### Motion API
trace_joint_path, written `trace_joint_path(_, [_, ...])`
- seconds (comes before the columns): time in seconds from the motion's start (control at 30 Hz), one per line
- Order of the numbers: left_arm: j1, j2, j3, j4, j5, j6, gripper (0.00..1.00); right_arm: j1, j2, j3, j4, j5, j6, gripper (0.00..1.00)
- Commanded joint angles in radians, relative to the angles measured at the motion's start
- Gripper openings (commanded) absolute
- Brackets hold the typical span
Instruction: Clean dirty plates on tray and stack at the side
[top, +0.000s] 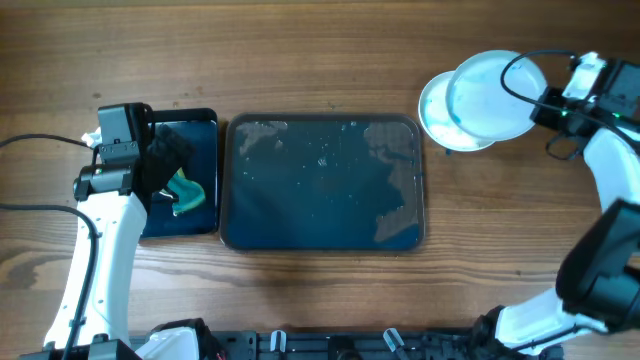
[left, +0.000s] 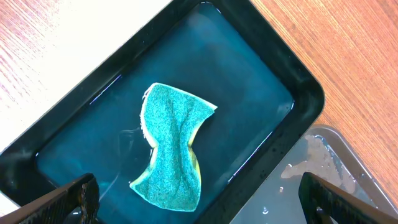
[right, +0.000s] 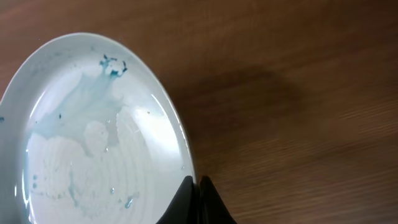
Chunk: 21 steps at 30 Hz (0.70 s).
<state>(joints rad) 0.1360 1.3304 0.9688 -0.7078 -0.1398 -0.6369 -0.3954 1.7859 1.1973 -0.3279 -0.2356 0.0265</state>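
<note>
while the right arm bends up the table's right edge toward the far corner, the right gripper is pinched shut on the rim of a white plate smeared with teal; that plate overlaps a 2nd plate on the wood just right of the large dark tray, whose floor is wet; the left arm reaches up the left side, and the left gripper hangs with fingers spread wide above the small black tray, where a green sponge lies in water, apart from both fingertips.
</note>
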Motion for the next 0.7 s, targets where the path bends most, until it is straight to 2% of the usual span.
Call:
trace_joint_path(0.0, [0.005, -0.006, 0.002, -0.001, 0.002, 0.004, 1.00, 0.005, 0.066, -0.005, 0.023, -0.094, 0.029, 0.04])
trace_joint_path(0.13, [0.005, -0.006, 0.002, -0.001, 0.002, 0.004, 1.00, 0.016, 0.084, -0.009, 0.020, -0.181, 0.029, 0.06])
trace_joint_path(0.17, [0.005, -0.006, 0.002, -0.001, 0.002, 0.004, 1.00, 0.025, 0.084, -0.009, 0.016, -0.181, 0.028, 0.13])
trace_joint_path(0.23, [0.005, -0.006, 0.002, -0.001, 0.002, 0.004, 1.00, 0.038, 0.084, -0.010, 0.009, -0.153, 0.032, 0.41])
trace_joint_path(0.3, [0.005, -0.006, 0.002, -0.001, 0.002, 0.004, 1.00, 0.051, 0.084, -0.010, -0.011, -0.148, 0.047, 0.52])
trace_joint_path(0.43, [0.005, -0.006, 0.002, -0.001, 0.002, 0.004, 1.00, 0.088, 0.069, -0.010, -0.075, -0.176, 0.087, 0.61])
trace_joint_path(0.5, [0.005, -0.006, 0.002, -0.001, 0.002, 0.004, 1.00, 0.119, 0.022, -0.010, -0.117, -0.232, 0.086, 0.68])
trace_joint_path(0.63, [0.005, -0.006, 0.002, -0.001, 0.002, 0.004, 1.00, 0.236, -0.194, -0.010, -0.208, -0.235, 0.116, 0.73])
trace_joint_path(0.67, [0.005, -0.006, 0.002, -0.001, 0.002, 0.004, 1.00, 0.274, -0.267, -0.010, -0.212, -0.218, 0.151, 1.00])
